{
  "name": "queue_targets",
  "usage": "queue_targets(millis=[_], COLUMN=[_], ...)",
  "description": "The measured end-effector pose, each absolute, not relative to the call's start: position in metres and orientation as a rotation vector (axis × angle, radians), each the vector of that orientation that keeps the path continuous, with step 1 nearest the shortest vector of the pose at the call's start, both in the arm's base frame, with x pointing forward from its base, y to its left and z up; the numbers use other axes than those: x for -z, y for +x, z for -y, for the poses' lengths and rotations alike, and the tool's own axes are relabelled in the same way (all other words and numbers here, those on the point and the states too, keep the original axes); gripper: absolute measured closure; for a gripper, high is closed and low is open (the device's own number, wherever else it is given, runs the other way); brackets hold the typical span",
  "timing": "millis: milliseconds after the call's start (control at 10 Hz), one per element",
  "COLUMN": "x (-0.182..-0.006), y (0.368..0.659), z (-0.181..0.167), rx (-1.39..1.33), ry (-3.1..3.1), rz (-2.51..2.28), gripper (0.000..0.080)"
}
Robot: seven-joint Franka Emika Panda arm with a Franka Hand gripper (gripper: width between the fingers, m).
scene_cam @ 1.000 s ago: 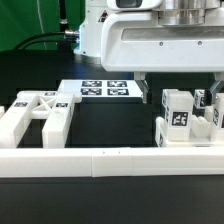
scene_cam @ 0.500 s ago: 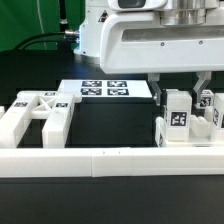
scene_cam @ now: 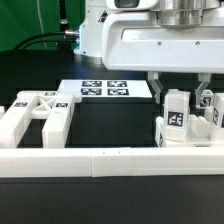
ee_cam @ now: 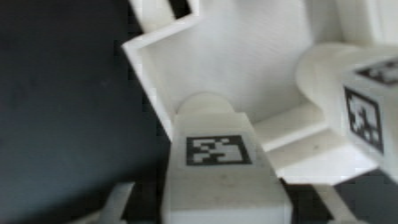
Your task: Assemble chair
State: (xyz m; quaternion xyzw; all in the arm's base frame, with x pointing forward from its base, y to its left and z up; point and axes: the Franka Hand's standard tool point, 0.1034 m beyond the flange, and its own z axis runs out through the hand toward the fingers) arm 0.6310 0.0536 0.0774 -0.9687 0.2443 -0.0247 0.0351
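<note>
Jaws that stood wide a second ago have closed in, and the claw now pinches the short post between its two fingers.

Well away from the claw, toward the exterior view's left, the X-braced frame lies untouched just behind the border wall. Nearer the claw, but still apart from it, the marker board lies flat on the table. Directly under the claw, the held post stands upright among the other chair parts. A second post stands just beside the claw on the side of the exterior view's right.

In the wrist view the post's tagged end sits centred between the fingers, so the grip looks square.

The step in hand seems to be twisting this post in place. Doing it well probably means turning the post about its upright axis without moving sideways, because the second post is close enough to be clipped. A slow first twist should show whether the post slips or tilts in the grip. Whether its base is caught on the white piece below it cannot be told.
</note>
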Motion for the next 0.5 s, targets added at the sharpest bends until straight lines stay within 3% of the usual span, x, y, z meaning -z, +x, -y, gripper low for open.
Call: queue_targets(millis=[500], x=[-0.0764], y=[0.6328], z=[-0.0563], rx=[0.071], ry=[-2.623], rz=[-1.532], gripper=[0.0512])
